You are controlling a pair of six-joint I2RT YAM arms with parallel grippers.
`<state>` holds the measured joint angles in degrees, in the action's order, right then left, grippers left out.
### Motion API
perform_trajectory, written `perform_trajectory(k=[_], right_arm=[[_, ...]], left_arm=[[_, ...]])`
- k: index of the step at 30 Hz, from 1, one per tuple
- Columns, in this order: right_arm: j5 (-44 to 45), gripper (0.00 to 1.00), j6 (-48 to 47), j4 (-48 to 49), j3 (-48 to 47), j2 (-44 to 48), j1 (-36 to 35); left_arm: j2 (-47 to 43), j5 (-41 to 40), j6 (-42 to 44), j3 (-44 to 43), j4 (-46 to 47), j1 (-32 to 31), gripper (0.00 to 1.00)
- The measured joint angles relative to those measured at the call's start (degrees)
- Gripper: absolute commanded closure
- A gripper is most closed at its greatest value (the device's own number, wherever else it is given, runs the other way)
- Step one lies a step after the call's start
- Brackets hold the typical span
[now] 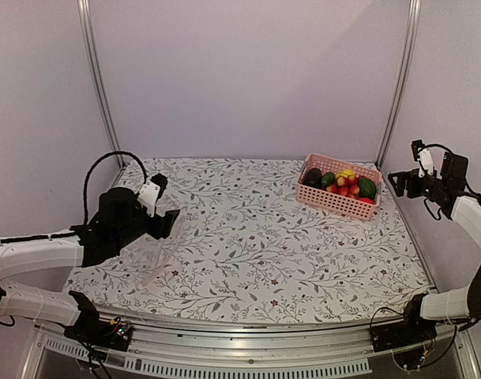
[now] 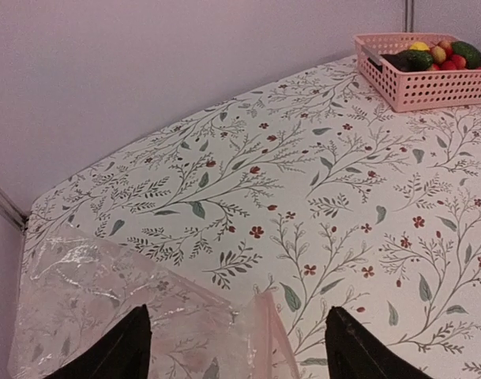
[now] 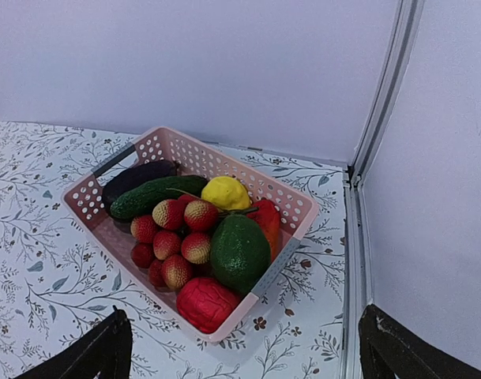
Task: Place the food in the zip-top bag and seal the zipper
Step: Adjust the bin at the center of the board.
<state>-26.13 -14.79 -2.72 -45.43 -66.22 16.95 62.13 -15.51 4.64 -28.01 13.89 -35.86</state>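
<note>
The food (image 1: 340,183) lies in a pink slotted basket (image 1: 319,198) at the back right: a dark green avocado (image 3: 240,251), a yellow lemon (image 3: 224,192), a cucumber (image 3: 157,195), a red lumpy piece (image 3: 207,302) and several small red fruits (image 3: 177,237). The clear zip-top bag (image 1: 159,257) lies crumpled at the front left. It also shows in the left wrist view (image 2: 90,300), with a thicker strip (image 2: 281,335) along its right edge. My left gripper (image 1: 167,219) is open well above the bag, empty (image 2: 238,316). My right gripper (image 1: 400,181) is open and raised to the right of the basket, empty (image 3: 244,316).
The table (image 1: 256,253) has a floral cloth. Metal frame posts stand at the back left (image 1: 98,79) and back right (image 1: 400,79), with pale walls all round. The basket (image 3: 299,212) sits close to the right wall and its rail (image 3: 352,237).
</note>
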Motion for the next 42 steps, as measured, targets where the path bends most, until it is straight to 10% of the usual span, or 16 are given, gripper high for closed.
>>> perform_trajectory(k=[24, 42], right_arm=[[-4.28, 0.43, -25.53, -21.31, -14.47, -16.24, -21.38], [6.62, 0.47, -28.98, -26.1, -28.5, -36.81, -22.21]], left_arm=[[0.48, -6.14, -22.43, -15.72, -26.36, -8.61, 0.36], [9.97, -1.99, -25.05, -20.13, -26.97, -11.28, 0.32]])
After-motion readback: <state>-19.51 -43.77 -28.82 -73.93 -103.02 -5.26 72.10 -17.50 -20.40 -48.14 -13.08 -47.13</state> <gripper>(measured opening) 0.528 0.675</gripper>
